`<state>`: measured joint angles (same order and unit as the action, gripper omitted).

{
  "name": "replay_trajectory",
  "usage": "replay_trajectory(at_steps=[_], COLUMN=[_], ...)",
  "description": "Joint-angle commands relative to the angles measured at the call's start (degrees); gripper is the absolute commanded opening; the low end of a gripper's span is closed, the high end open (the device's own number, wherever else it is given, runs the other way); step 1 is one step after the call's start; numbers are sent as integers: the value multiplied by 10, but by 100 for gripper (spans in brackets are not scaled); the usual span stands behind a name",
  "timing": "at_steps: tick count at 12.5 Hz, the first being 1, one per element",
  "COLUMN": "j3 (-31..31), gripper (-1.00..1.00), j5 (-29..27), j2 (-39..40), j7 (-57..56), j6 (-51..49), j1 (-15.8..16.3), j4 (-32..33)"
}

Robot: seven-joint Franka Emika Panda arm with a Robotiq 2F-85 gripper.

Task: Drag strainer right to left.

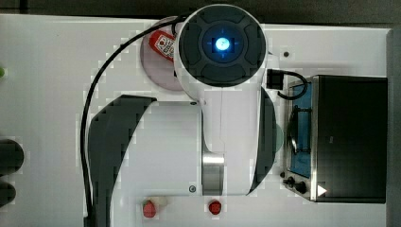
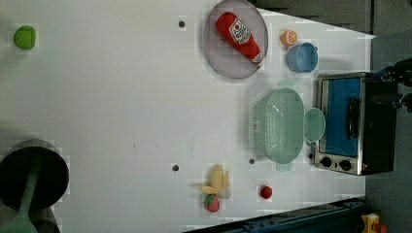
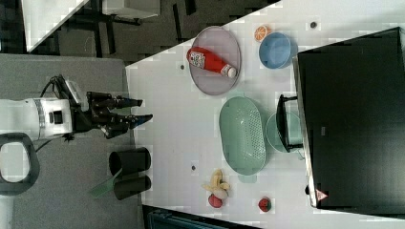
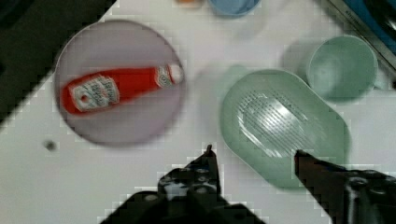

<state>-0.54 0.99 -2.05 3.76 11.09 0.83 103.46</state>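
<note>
**End effector open above the counter, strainer untouched beside the toaster oven**

The end effector (image 4: 254,151) hangs with its two dark fingers spread apart and nothing between them. In the wrist view one fingertip (image 4: 209,150) shows over bare counter (image 4: 116,186) just off the strainer's rim, while the other overlaps the strainer's near edge in the picture. In the right view the end effector (image 3: 141,109) sits well apart from the strainer, towards the right view's left, out past the counter's edge.

The strainer (image 2: 279,126) is a pale mint-green oval colander with rows of small holes, lying mouth up on the white counter. Just beside it, on the side towards the toaster oven (image 2: 354,124), stands the mint-green mug (image 2: 314,125). In the left view a round grey plate (image 2: 235,39) with a red ketchup bottle (image 2: 240,35) on it lies above the strainer, and a blue bowl (image 2: 301,57) with an orange slice (image 2: 288,37) next to it lies near the oven's upper corner. Below the strainer, in the same view, are a banana (image 2: 217,180), a strawberry (image 2: 211,203) and a small red fruit (image 2: 266,192).
</note>
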Motion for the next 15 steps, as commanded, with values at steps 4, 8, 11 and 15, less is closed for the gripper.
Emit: replay_trajectory(at_steps=[4,8,11,15], j3=[-33,-27,-27,-23], gripper=[100,100,100,100], j5=[10,10,10,10], j2=[-289,-239,-171,-59], j7=[11,55,141,223], j6=[-93,-42,61,229], j1=[-15,-15,-14,-12], j4=[203,262,314,356])
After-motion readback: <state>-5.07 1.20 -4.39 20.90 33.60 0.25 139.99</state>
